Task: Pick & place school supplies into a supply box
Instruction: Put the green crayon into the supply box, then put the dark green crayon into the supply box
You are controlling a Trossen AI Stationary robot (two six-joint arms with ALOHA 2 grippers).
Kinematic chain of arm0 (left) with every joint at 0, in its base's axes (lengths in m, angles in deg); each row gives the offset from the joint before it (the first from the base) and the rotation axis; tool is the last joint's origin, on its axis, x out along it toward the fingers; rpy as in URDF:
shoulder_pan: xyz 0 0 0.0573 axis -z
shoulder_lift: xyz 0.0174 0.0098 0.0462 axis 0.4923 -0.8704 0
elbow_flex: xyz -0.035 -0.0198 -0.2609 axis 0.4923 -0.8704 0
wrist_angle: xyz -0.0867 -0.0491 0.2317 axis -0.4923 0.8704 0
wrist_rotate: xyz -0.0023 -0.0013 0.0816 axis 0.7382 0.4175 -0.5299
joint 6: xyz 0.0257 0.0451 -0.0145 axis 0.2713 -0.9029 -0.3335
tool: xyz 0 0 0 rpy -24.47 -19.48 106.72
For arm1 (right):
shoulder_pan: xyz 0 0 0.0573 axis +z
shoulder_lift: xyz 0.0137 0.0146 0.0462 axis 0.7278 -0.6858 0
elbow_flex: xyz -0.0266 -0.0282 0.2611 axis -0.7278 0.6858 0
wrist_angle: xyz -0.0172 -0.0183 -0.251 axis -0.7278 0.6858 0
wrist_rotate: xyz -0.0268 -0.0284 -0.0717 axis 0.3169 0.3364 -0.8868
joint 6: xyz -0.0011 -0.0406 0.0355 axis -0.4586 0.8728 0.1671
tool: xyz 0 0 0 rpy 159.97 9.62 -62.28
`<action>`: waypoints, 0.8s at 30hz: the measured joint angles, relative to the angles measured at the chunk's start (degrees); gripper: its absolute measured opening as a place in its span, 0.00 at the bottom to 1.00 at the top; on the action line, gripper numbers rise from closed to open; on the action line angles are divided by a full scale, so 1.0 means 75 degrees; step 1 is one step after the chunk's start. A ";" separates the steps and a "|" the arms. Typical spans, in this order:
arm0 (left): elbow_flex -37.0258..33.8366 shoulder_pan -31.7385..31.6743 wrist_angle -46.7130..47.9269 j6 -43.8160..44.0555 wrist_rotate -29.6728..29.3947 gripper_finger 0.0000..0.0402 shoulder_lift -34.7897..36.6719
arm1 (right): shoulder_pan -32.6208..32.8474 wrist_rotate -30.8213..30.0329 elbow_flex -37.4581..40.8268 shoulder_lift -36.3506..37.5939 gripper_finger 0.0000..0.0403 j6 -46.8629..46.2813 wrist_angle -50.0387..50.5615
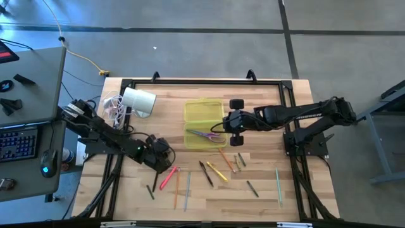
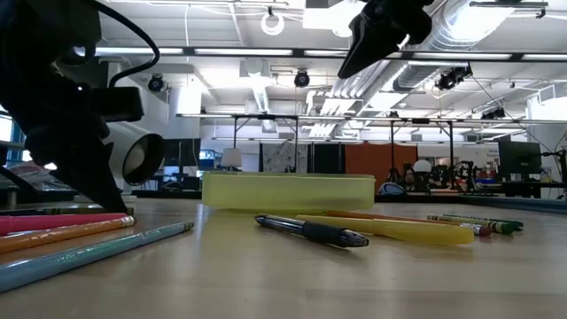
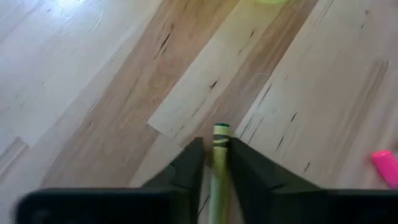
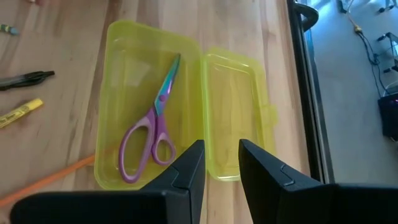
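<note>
My left gripper (image 1: 163,158) (image 3: 216,144) is low over the table's near-left part, closing on a green crayon (image 3: 221,134). A pink pen (image 1: 168,178) lies just beside it. My right gripper (image 1: 226,121) (image 4: 221,146) hovers open above the supply box (image 1: 196,113) (image 4: 124,81), holding nothing. The box is a translucent yellow-green case lying open, its lid flat beside it. Purple-handled scissors (image 4: 149,134) lie in its base. Several pens and pencils lie flat on the table near the box: a dark pen (image 1: 206,172), a yellow marker (image 1: 217,171), an orange pencil (image 1: 226,159). My left gripper is closing on the green crayon between its two fingers (image 3: 189,168), near one end (image 3: 221,149) that sticks out a little past the fingertips. The fingers lie along the crayon and come down at the table from above. Whether the crayon is clear of the wood I cannot tell.
A white cylinder with cables (image 1: 138,101) lies on its side at the far-left of the table. An orange pencil (image 1: 176,190) and a light blue pencil (image 1: 187,190) lie near the front edge, a green one (image 1: 278,185) to the right. A black frame rims the table.
</note>
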 joint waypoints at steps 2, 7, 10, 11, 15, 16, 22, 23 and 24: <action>0.0000 0.0000 0.0007 0.0262 0.0019 0.12 0.0006 | 0.0000 0.0000 0.0000 0.0000 0.21 0.0000 0.0000; -0.0017 0.0006 -0.0323 0.0757 -0.0472 0.06 -0.0011 | 0.0000 0.0000 0.0000 0.0000 0.21 0.0000 0.0022; -0.0033 -0.0003 -0.0946 0.0300 -0.0807 0.11 -0.0037 | 0.0000 -0.0003 0.0000 0.0000 0.21 0.0000 0.0103; -0.0033 -0.0002 -0.1178 0.0130 -0.0851 0.11 -0.0036 | 0.0000 0.0000 0.0000 0.0000 0.21 0.0000 0.0125; 0.0125 -0.0002 -0.1268 0.0040 -0.0948 0.07 -0.0023 | 0.0000 0.0000 0.0000 0.0000 0.21 0.0000 0.0260; 0.0128 0.0000 -0.1239 0.0058 -0.0922 0.05 -0.0023 | 0.0000 0.0000 0.0000 0.0000 0.21 0.0000 0.0269; 0.0143 0.0000 -0.1257 0.0085 -0.0626 0.13 -0.0023 | 0.0000 0.0346 0.0000 0.0000 0.21 0.0061 0.0268; 0.0143 0.0000 -0.1270 0.0084 -0.0628 0.17 -0.0023 | 0.0000 0.0507 0.0000 0.0000 0.21 0.0102 0.0271; 0.0146 0.0000 -0.1274 0.0082 -0.0628 0.22 -0.0023 | 0.0000 0.0680 0.0000 0.0000 0.21 0.0120 0.0271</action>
